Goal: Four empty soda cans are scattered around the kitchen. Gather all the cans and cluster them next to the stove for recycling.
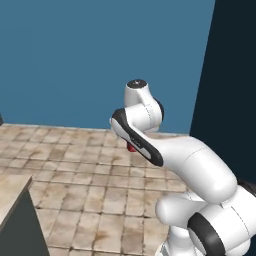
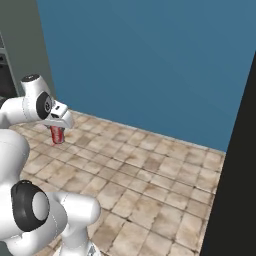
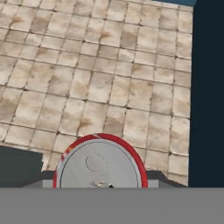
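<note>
The robot is carrying one small red cylindrical soda can with a silvery metal top (image 3: 100,162) through the kitchen, so the step in hand looks like the transport leg of gathering a can for the cluster by the stove. In the right base view the can (image 2: 56,134) is hanging below the white arm's end effector (image 2: 57,131), raised above the tan tiled floor (image 2: 150,170) and not resting on anything. In the hand view the can's top is sitting right at the camera between the finger tips, so the end effector is clamping the can at its sides. In the left base view only a sliver of red (image 1: 131,147) is peeking out behind the arm's dark-edged link. The blue wall (image 2: 150,60) is standing ahead, and a dark upright panel (image 3: 208,87) is rising at the right.

As a judgement, the next move is calling for the base to be driving toward the stove, with the grip kept firm and the can kept upright, before it is lowered onto the table beside the cooktop.
</note>
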Controlling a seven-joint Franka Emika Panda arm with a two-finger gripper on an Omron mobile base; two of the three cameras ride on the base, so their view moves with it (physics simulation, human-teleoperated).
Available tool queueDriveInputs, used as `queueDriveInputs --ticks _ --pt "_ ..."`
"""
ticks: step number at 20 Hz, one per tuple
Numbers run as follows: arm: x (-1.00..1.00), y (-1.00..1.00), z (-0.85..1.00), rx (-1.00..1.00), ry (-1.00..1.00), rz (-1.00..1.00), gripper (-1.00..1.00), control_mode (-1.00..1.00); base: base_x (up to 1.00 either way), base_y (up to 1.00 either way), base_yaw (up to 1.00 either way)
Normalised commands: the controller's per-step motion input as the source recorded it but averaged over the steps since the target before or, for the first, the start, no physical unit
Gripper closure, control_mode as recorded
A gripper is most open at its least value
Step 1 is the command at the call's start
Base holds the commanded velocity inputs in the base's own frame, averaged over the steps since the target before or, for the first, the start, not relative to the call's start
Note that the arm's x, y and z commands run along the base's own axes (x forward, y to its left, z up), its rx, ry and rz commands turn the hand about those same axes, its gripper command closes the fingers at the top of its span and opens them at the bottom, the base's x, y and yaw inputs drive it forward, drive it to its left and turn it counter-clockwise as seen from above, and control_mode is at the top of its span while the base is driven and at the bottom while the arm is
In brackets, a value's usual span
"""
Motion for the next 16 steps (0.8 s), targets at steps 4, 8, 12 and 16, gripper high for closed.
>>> queueDriveInputs --ticks 4,8,12,16 --pt "0.0 0.0 0.0 0.0 0.0 0.0 1.0 1.0 0.58 -0.32 0.14" --pt "0.0 0.0 0.0 0.0 0.0 0.0 1.0 1.0 0.59 -0.3 0.16" --pt "0.0 0.0 0.0 0.0 0.0 0.0 1.0 1.0 0.6 -0.27 0.21" --pt "0.0 0.0 0.0 0.0 0.0 0.0 1.0 1.0 0.6 -0.22 0.29"
